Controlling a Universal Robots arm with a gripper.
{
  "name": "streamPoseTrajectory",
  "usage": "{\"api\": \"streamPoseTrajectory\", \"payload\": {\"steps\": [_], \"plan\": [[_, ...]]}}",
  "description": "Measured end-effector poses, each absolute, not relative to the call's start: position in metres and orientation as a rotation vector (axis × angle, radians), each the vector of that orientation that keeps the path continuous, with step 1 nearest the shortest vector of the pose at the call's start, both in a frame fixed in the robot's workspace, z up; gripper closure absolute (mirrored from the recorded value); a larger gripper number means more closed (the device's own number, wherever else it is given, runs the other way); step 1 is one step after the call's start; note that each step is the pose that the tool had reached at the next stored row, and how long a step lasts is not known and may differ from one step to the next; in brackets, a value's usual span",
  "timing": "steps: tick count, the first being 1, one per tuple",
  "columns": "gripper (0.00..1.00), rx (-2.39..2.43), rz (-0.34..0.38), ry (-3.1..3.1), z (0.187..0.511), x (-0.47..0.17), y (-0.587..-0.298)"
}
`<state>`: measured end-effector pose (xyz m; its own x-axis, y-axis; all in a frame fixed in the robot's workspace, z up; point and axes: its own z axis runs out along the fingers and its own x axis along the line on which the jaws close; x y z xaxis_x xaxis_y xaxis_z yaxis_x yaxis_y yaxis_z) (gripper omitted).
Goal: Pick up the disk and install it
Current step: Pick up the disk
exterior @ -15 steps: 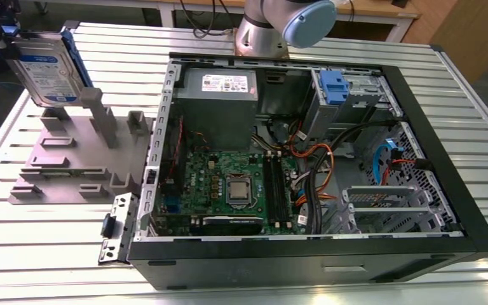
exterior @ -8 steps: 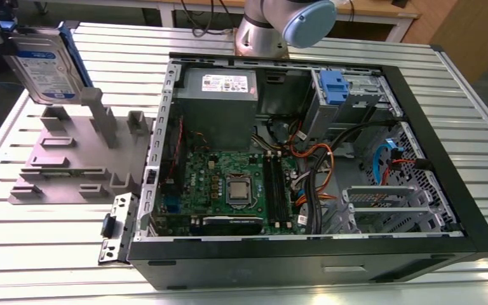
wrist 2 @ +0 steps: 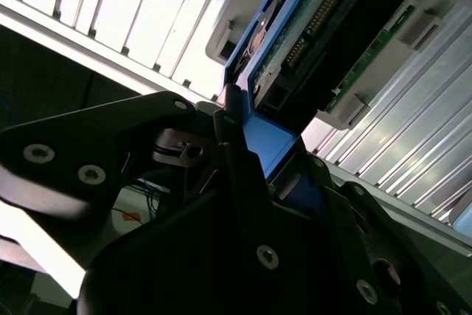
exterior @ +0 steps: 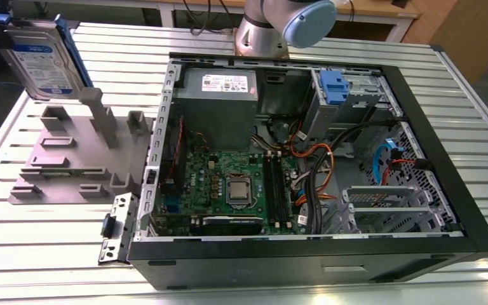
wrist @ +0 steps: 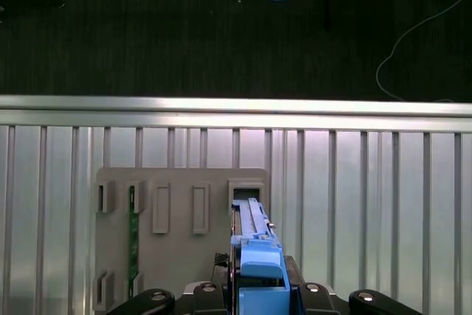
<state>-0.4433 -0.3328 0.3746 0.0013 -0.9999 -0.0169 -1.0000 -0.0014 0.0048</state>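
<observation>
The top edge of the exterior view is just above the upper part of the disk (exterior: 45,63), and the arm's (exterior: 286,25) links between its base and its wrist lie outside the picture. In the second wrist view the black pincer (wrist 2: 262,145) is pressed together on the blue end tab of the disk's carrier, pinching it. Dark finger housings crowd the foreground and hide the rest of the tab.

The disk is held upright in the air above the grey slotted holder (exterior: 74,159), label facing out, touching nothing below it. In the first wrist view the camera looks straight down the disk's (wrist: 254,256) thin edge onto the holder (wrist: 181,241), where a green card (wrist: 133,234) stands in one slot.

The holder sits on the ribbed metal surface (exterior: 49,254), and an open computer case (exterior: 443,149) lies just beside it.
</observation>
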Motion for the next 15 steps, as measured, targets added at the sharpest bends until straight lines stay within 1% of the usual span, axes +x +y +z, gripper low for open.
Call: {"api": "streamPoseTrajectory", "payload": {"steps": [15], "plan": [[0.64, -2.217, 0.024, 2.214, 0.395, -0.443, -0.333]]}}
